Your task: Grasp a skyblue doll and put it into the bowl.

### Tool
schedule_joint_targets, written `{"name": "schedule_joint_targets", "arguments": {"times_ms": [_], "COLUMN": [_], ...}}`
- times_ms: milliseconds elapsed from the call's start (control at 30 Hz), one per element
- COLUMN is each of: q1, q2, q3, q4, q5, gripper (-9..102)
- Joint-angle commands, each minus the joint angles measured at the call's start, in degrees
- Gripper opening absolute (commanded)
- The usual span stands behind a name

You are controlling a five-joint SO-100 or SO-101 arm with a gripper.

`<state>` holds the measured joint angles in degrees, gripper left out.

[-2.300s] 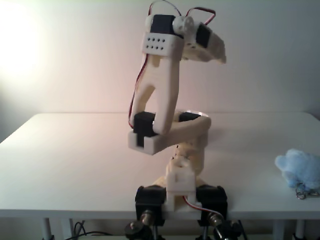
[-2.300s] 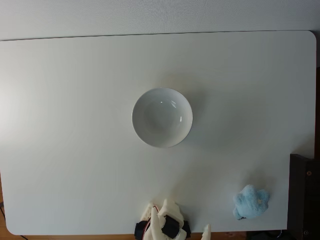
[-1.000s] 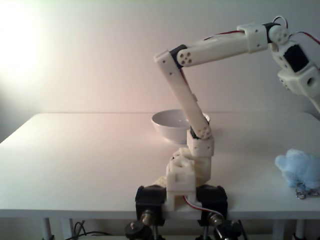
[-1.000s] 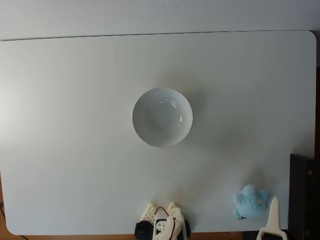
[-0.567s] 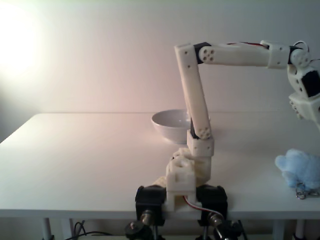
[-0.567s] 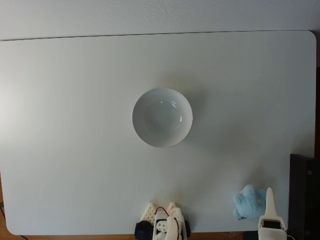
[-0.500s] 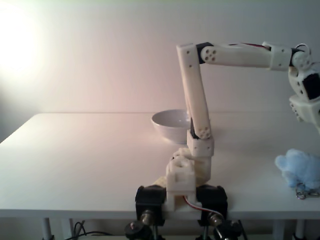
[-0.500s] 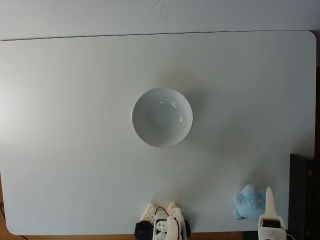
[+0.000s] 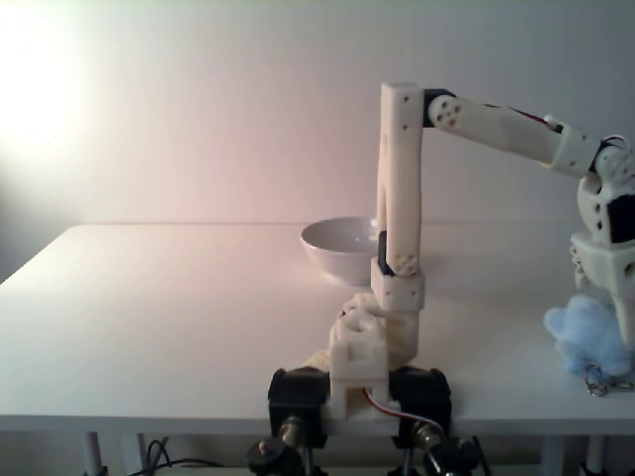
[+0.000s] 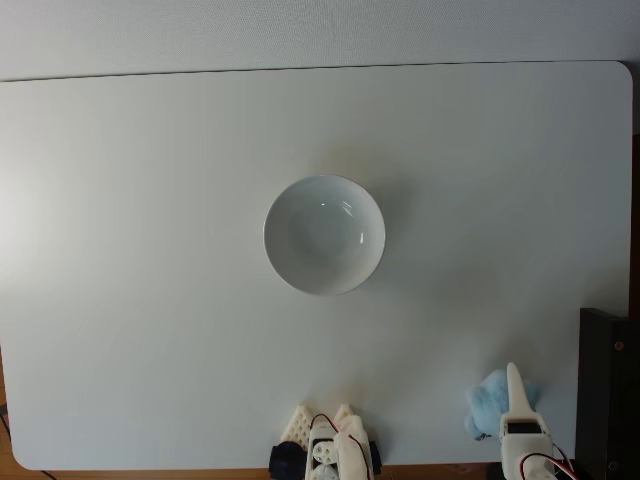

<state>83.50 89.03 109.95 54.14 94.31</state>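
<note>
Skyblue doll (image 10: pixel 487 405) lay near the tabletop (image 10: pixel 150 330) edge, so the arm reached over it. The fingers (image 10: pixel 514 390) were spread wide, not together.

White table (image 10: pixel 150 330), pale wall (image 9: pixel 198 119)

The arm (image 9: pixel 401 188) was built of cream-white printed links with black servo blocks at the joints, small dark screw holes ringing its elbow (image 9: pixel 444 109), thin red wires along the forearm, and black clamps (image 9: pixel 298 397) at its base.
</note>
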Motion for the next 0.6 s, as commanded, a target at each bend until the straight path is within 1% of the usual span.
{"name": "schedule_joint_targets", "arguments": {"times_ms": [0,200,567], "q1": [0.2,0.2,1.6], "q2": [-0.4,-0.3,-0.4], "q3": [1.8,7.6,7.3], "q4": [0.4,-0.3,-0.4], "q5": [0.4,0.4,0.4], "gripper": [61,61,61]}}
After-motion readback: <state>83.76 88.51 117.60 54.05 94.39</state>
